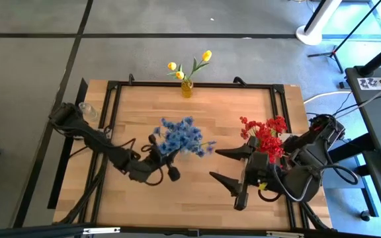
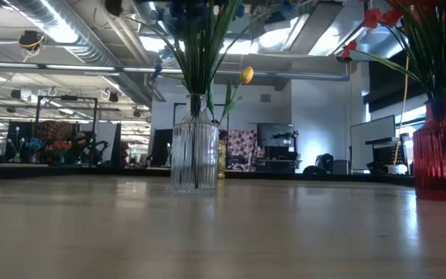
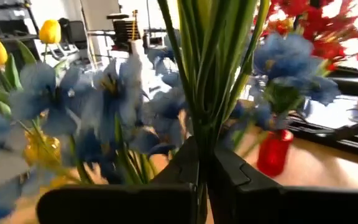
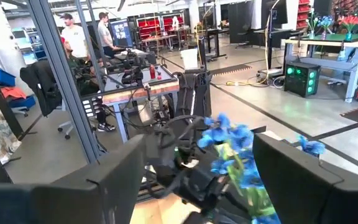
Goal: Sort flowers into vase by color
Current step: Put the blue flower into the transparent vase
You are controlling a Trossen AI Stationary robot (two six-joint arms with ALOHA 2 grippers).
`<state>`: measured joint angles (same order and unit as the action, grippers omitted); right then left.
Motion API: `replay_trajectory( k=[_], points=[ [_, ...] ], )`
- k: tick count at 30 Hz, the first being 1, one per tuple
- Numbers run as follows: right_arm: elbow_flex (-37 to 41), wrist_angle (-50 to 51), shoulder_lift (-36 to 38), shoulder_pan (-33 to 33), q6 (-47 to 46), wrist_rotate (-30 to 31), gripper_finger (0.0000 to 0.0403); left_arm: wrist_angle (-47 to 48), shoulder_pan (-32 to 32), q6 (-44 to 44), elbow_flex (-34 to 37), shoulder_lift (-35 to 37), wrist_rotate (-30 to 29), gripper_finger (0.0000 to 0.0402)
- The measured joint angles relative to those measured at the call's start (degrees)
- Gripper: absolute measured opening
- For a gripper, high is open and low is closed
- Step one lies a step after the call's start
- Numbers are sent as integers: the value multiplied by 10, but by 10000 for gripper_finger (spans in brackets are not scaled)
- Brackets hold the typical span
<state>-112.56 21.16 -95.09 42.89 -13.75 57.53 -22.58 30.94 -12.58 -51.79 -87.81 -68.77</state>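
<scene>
**Arms and grippers**

Left dark two-finger gripper (image 1: 167, 162): arm angled in from the table's left edge toward centre, fingers (image 3: 185, 163) pinched together. Right dark two-finger gripper (image 1: 222, 164): arm folded at right, fingers (image 4: 114, 180) spread wide, holding nothing.

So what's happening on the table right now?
Left gripper shut on blue flowers stems. Right gripper open, empty, beside red flowers. Nothing blocking.
</scene>
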Motion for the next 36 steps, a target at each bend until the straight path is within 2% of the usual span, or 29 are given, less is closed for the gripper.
replay_trajectory(
  k=[7, 18, 21, 29, 36],
  points=[
    [0, 0, 0, 0, -1, 0, 294, -81, -46, 98, 0, 0, 77, 7],
    [0, 32, 0, 7, -27, -1, 294, -54, -56, 161, 0, 0, 88, 7],
    [0, 35, 0, 7, -28, -1, 294, -54, -66, 159, 14, 1, 116, 8],
    [0, 35, 0, 7, -38, -18, 294, -69, -83, 161, 42, 0, 144, 8],
    [0, 71, 0, 7, -81, -32, 294, -68, -95, 90, 73, 0, 161, 8]
  ],
)
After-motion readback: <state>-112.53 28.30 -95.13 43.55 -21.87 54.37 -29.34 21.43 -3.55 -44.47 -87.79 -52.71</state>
